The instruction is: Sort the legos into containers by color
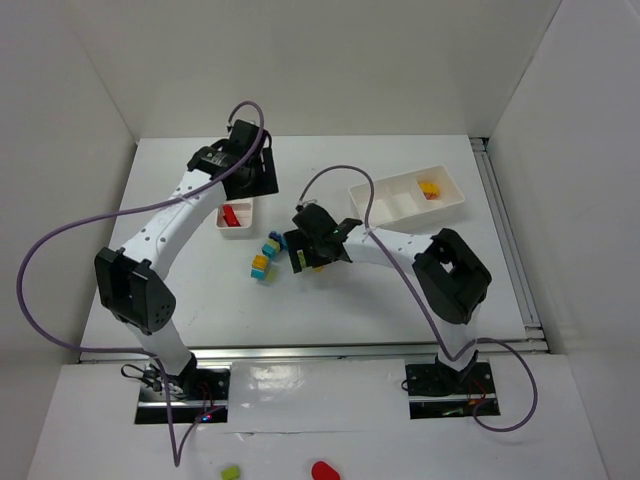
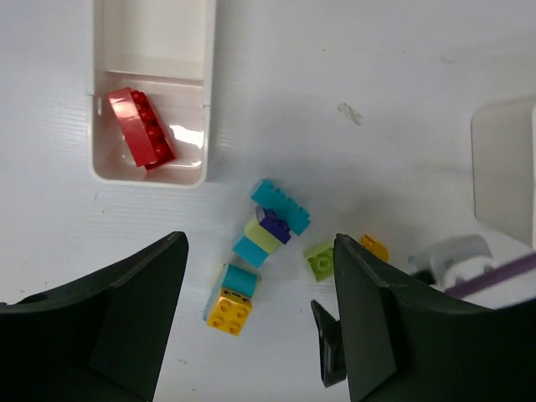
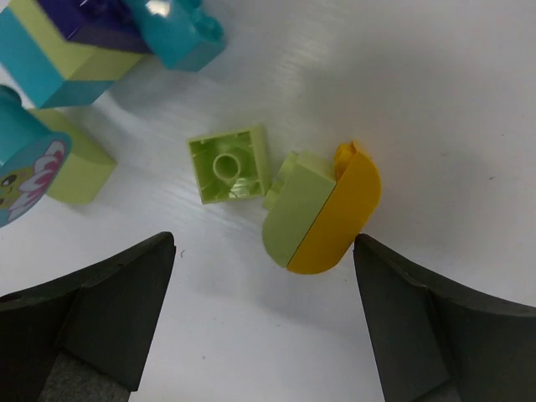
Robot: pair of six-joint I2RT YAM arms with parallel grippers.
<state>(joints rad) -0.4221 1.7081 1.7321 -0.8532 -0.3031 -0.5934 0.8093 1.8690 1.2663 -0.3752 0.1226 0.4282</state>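
Note:
My right gripper (image 3: 264, 276) is open and empty, just above the table over a half-round lime-and-yellow brick (image 3: 322, 213) and an upturned lime brick (image 3: 228, 162). A cyan, lime and dark blue stack (image 2: 272, 224) and a cyan-and-yellow stack (image 2: 230, 300) lie to the left of them. My left gripper (image 2: 260, 310) is open and empty, high above the left tray (image 2: 151, 172), which holds a red brick (image 2: 141, 127). The right tray (image 1: 405, 205) holds a yellow/orange brick (image 1: 429, 188).
White walls enclose the table on three sides. A purple cable (image 1: 340, 172) arcs over the middle. A lime brick (image 1: 231, 470) and a red piece (image 1: 324, 470) lie on the near ledge past the arm bases.

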